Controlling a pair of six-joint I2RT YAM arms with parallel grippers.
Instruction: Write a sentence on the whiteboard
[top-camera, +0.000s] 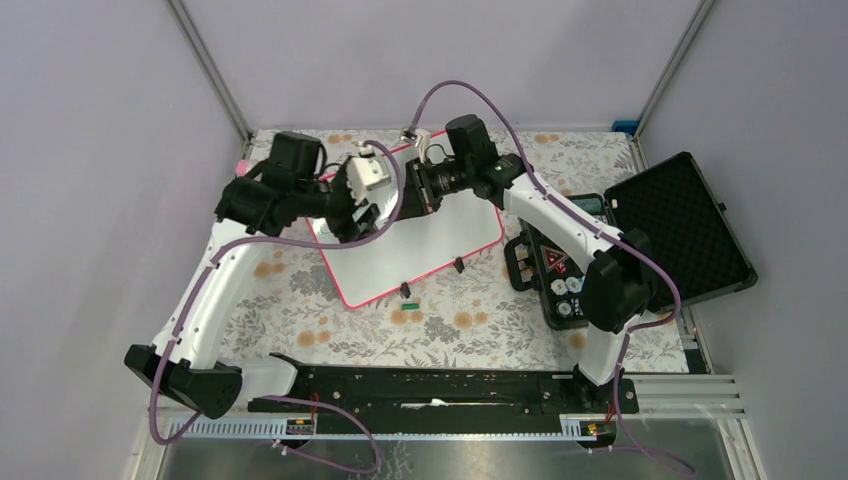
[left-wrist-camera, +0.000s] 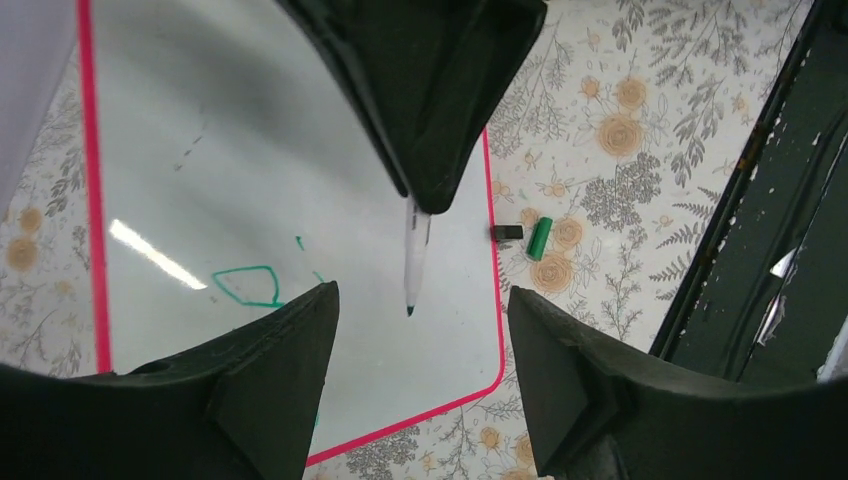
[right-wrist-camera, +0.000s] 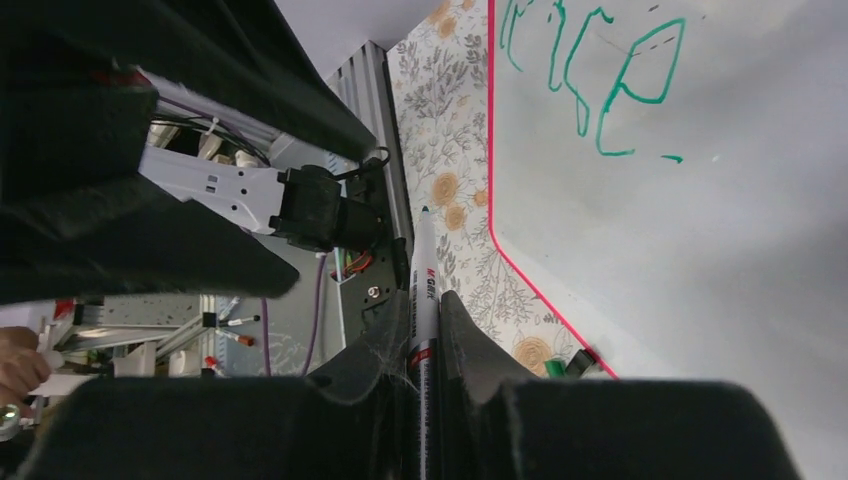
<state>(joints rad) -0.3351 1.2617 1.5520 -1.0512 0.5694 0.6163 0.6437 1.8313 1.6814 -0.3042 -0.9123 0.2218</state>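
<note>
Two sets: left jaws spread empty, right jaws pinching slim marker (right-wrist-camera: 424, 300) over glossy whiteboard (top-camera: 420, 250).

one whiteboard (top-camera: 420, 255), one marker (right-wrist-camera: 422, 290), one green cap (left-wrist-camera: 540, 238), one black case (top-camera: 680, 225)

1. The left arm (top-camera: 205, 290) rises from its base at 7 o'clock in the top view. It bends near 10 o'clock, and the forearm reaches toward 3 o'clock.
2. The left gripper (left-wrist-camera: 420, 300) has its fingers spread wide, with nothing between them.
3. The right arm (top-camera: 555, 215) climbs from its base at 5 o'clock, folds at 4 o'clock, and stretches toward 10 o'clock.
4. The right gripper (right-wrist-camera: 424, 345) is pinched tight on a marker (right-wrist-camera: 423, 270).
5. The two grippers face each other near 12 o'clock.
</note>
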